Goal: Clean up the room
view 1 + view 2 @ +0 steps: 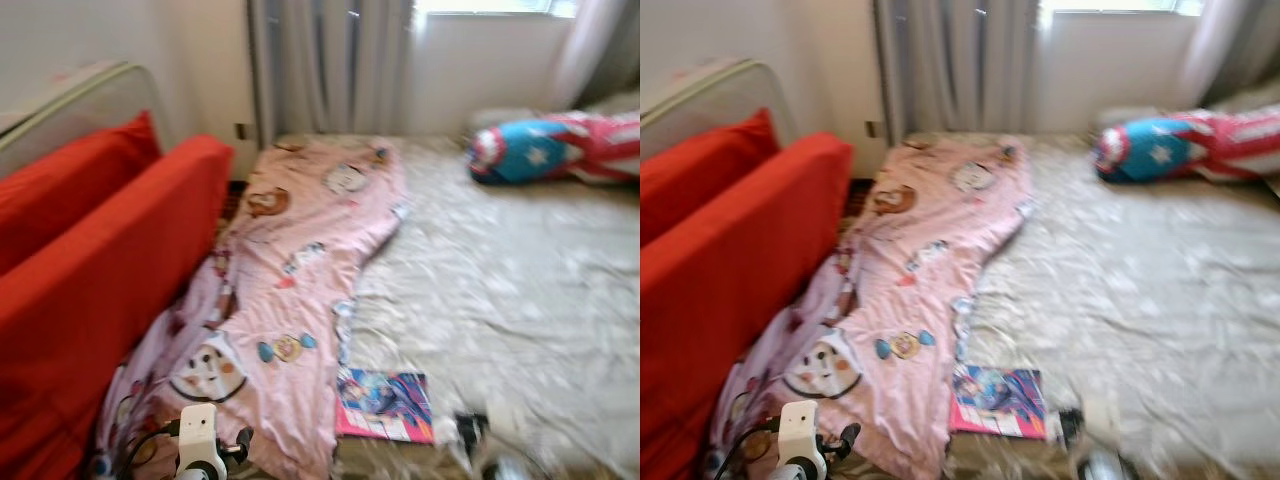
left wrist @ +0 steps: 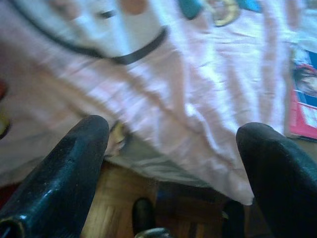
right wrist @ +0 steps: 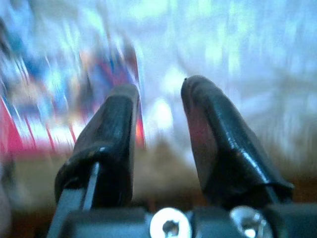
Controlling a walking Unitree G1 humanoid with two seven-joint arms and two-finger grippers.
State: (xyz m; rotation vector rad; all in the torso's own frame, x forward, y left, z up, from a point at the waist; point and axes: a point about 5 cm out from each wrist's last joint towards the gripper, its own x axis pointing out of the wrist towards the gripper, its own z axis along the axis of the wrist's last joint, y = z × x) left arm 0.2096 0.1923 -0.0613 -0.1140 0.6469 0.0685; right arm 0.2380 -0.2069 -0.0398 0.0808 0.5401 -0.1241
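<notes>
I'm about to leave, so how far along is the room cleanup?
Hardly started, apparently. The pink blanket lies crumpled across the bed, spilling toward the red cushions. The magazine sits at the bed's edge. The left tool hovers open over the blanket's hem; the right tool faces the magazine, holding nothing. Everything remains.

Bed layout seen from its near edge, placed from the two grippers.

The left gripper (image 2: 171,163) hangs over the near hem of the blanket (image 1: 290,300), which runs ahead of it along the left side of the mattress (image 1: 500,280) toward the curtain (image 1: 330,60). Left of that gripper and the blanket stand the cushions (image 1: 100,260). The book (image 1: 385,405) lies on the mattress just right of the blanket, between the two grippers and just ahead-left of the right gripper (image 3: 158,106). The pillow (image 1: 555,148) rests far ahead of the right gripper, well apart from the book, under the window (image 1: 490,6).
</notes>
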